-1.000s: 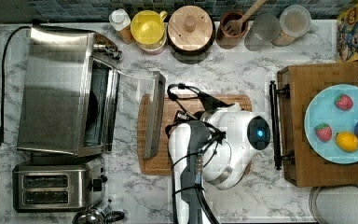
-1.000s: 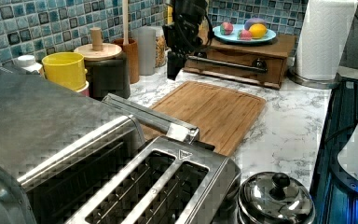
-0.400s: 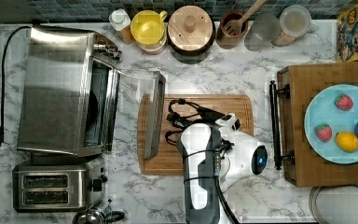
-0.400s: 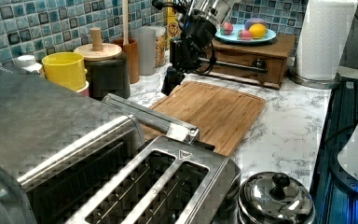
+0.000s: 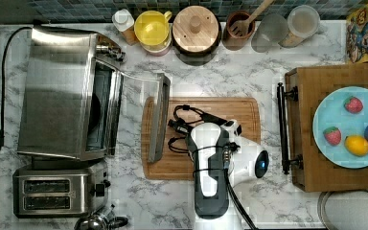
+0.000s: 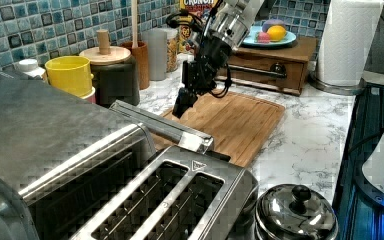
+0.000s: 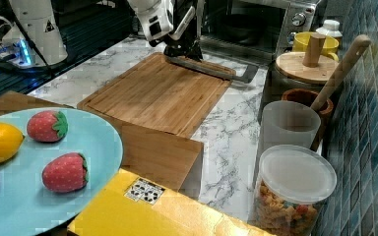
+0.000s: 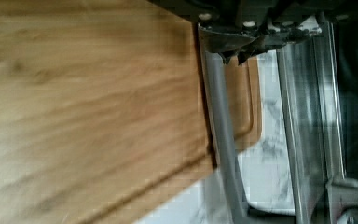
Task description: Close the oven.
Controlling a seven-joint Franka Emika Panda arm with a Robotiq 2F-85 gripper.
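The oven (image 5: 67, 91) is the landmark here: a big steel box on the marble surface (image 5: 211, 72), its glass door (image 5: 159, 117) dropped flat open so the far edge and bar handle (image 8: 221, 140) overlap the edge of the wooden cutting board (image 5: 220, 108).

Nearest the oven, the small two-slot toaster (image 5: 57, 194) sits just beside its end, with a lidded steel pot (image 6: 295, 212) next to that. At the oven's front, the end effector (image 6: 185, 102) hangs low just beside the handle, over the board's edge. Its fingers are essentially closed together, and I see nothing clamped in them.

Farther from the oven, along the tiled wall, stand a yellow cup (image 5: 153, 26), a wooden-lidded canister (image 5: 196, 28) and a utensil crock (image 5: 239, 26). Farthest away, past the board, a wooden box (image 5: 306, 139) carries a blue plate (image 5: 330, 110) of toy fruit.

My guess is the door is stiff, fairly heavy and sprung at the hinge, with slick metal and breakable glass. The bar handle looks like the place to work: hook under or push it near its middle, lifting in an arc towards the oven's mouth.
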